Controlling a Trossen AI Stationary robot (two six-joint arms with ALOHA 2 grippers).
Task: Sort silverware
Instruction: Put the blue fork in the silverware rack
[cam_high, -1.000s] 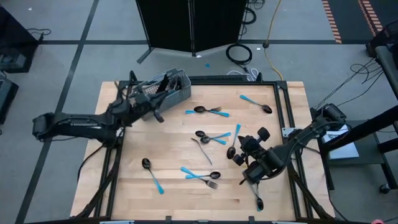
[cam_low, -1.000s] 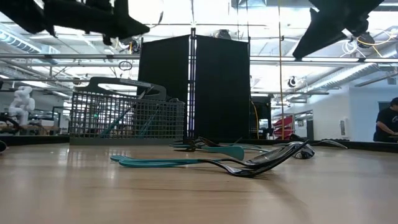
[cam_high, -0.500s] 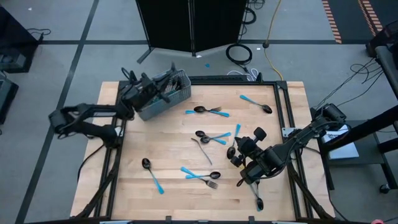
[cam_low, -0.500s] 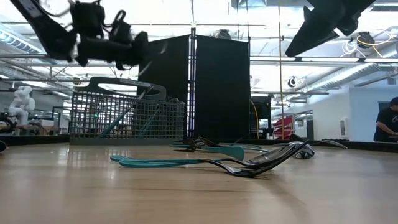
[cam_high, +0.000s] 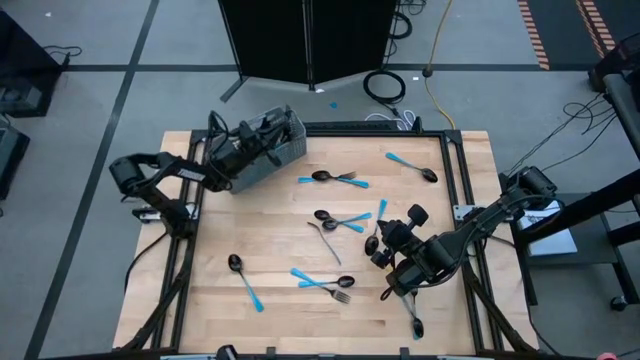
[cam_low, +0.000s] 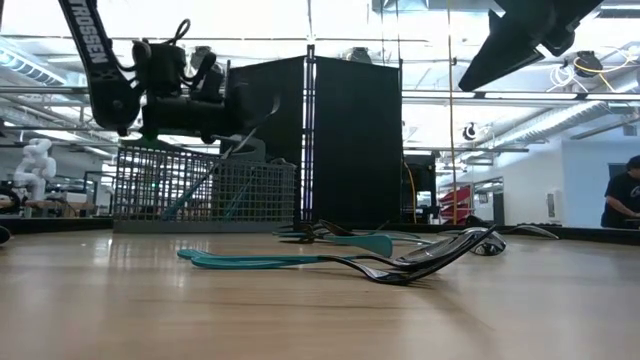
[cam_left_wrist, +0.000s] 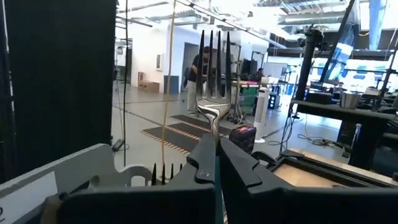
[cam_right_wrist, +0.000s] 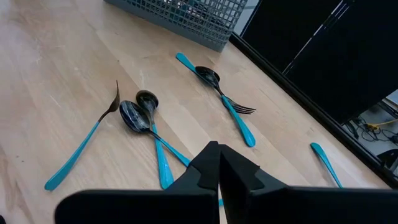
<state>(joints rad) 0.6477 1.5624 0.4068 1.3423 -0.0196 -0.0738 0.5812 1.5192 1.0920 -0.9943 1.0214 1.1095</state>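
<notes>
Basket (cam_high: 268, 160) w/ silverware (cam_low: 190, 190) inside; left gripper (cam_left_wrist: 217, 163) grips fork (cam_left_wrist: 214, 74) above.

We see the table (cam_high: 300, 240) evenly and brightly lit from overhead, with only short soft shadows under the silverware (cam_high: 335, 180). In the low view the ceiling lights blow out to white glare across the upper frame, leaving the arms as dark silhouettes, and the near tabletop at the bottom is blurred. In the left wrist view, bright windows wash out the background.
</notes>
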